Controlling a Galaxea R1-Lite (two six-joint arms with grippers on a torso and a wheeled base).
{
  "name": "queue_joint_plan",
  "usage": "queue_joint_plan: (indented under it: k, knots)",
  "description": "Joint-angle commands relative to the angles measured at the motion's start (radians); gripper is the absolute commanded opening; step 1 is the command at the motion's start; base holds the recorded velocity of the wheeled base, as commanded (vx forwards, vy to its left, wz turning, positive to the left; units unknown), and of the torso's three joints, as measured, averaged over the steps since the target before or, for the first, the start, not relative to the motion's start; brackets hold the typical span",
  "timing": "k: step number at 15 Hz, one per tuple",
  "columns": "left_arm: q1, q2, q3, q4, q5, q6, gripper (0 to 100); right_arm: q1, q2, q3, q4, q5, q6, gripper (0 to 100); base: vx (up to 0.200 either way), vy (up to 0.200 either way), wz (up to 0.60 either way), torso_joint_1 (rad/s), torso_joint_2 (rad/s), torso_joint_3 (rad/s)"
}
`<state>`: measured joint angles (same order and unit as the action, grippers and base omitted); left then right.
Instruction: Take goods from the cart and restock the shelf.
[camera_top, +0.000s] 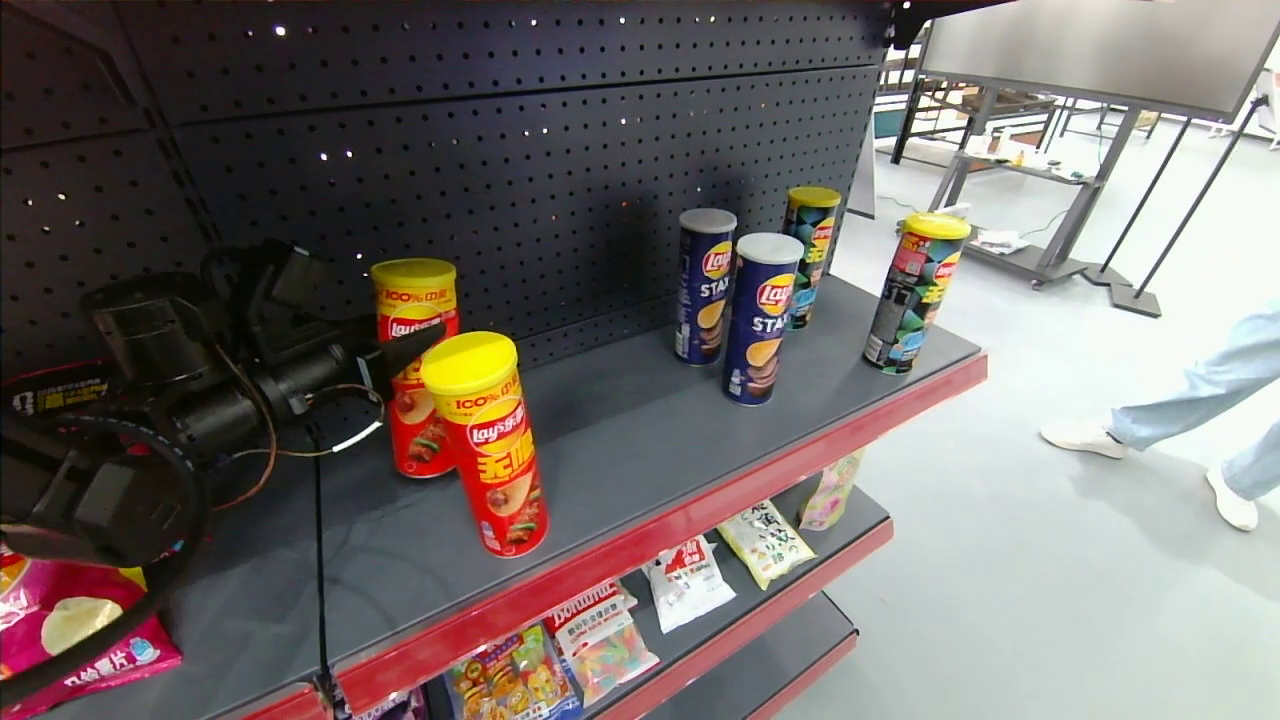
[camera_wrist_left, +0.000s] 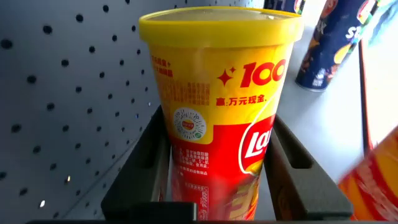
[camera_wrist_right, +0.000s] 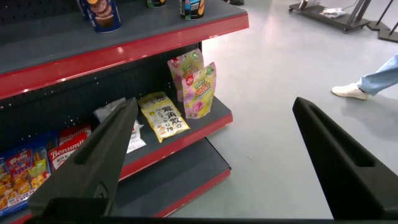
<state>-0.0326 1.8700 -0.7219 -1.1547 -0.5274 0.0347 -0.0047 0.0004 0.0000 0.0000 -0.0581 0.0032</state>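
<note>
Standing upright at the left rear of the shelf (camera_top: 640, 440), red chip canister (camera_top: 412, 370), long axis vertical, clamped by left gripper (camera_wrist_left: 217, 155) from its left; second red canister (camera_top: 487, 440) just in front; right gripper (camera_wrist_right: 216, 109) gaping wide, lower, farther off

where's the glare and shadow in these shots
head view: light pinpricks show through the pegboard holes, a shadow lies on it beside the rear blue can; left wrist view: pale sheen down the red can; right wrist view: floor evenly lit
</note>
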Motion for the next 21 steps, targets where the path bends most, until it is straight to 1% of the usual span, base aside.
queue_joint_plan:
  k: [1, 4, 5, 10, 11, 12, 13, 14, 17, 19, 21]
  knots:
    - [-0.009, 0.024, -0.014, -0.008, 0.0, -0.012, 0, 0.0, 0.0, 0.0, 0.0, 0.0, 0.0, 100, 0.0, 0.0, 0.0, 0.0, 0.0, 0.0]
    - [-0.027, 0.055, -0.022, -0.088, 0.0, -0.064, 0, 0.0, 0.0, 0.0, 0.0, 0.0, 0.0, 100, 0.0, 0.0, 0.0, 0.0, 0.0, 0.0]
    - [-0.027, 0.058, -0.021, -0.091, 0.0, -0.07, 0, 0.0, 0.0, 0.0, 0.0, 0.0, 0.0, 100, 0.0, 0.0, 0.0, 0.0, 0.0, 0.0]
    - [-0.023, 0.087, -0.019, -0.102, 0.0, -0.071, 0, 0.0, 0.0, 0.0, 0.0, 0.0, 0.0, 100, 0.0, 0.0, 0.0, 0.0, 0.0, 0.0]
    - [-0.023, 0.1, -0.019, -0.129, 0.0, -0.084, 0, 0.0, 0.0, 0.0, 0.0, 0.0, 0.0, 100, 0.0, 0.0, 0.0, 0.0, 0.0, 0.0]
    - [-0.023, 0.101, -0.021, -0.138, 0.0, -0.088, 0, 0.0, 0.0, 0.0, 0.0, 0.0, 0.0, 100, 0.0, 0.0, 0.0, 0.0, 0.0, 0.0]
    - [-0.024, 0.103, -0.019, -0.146, 0.0, -0.114, 0, 0.0, 0.0, 0.0, 0.0, 0.0, 0.0, 100, 0.0, 0.0, 0.0, 0.0, 0.0, 0.0]
    - [-0.023, 0.103, -0.019, -0.146, 0.0, -0.122, 0, 0.0, 0.0, 0.0, 0.0, 0.0, 0.0, 100, 0.0, 0.0, 0.0, 0.0, 0.0, 0.0]
    - [-0.023, 0.104, -0.016, -0.148, 0.0, -0.124, 0, 0.0, 0.0, 0.0, 0.0, 0.0, 0.0, 100, 0.0, 0.0, 0.0, 0.0, 0.0, 0.0]
    - [-0.024, 0.126, -0.008, -0.174, -0.002, -0.122, 0, 0.0, 0.0, 0.0, 0.0, 0.0, 0.0, 100, 0.0, 0.0, 0.0, 0.0, 0.0, 0.0]
    - [-0.026, 0.133, -0.008, -0.175, -0.002, -0.122, 0, 0.0, 0.0, 0.0, 0.0, 0.0, 0.0, 100, 0.0, 0.0, 0.0, 0.0, 0.0, 0.0]
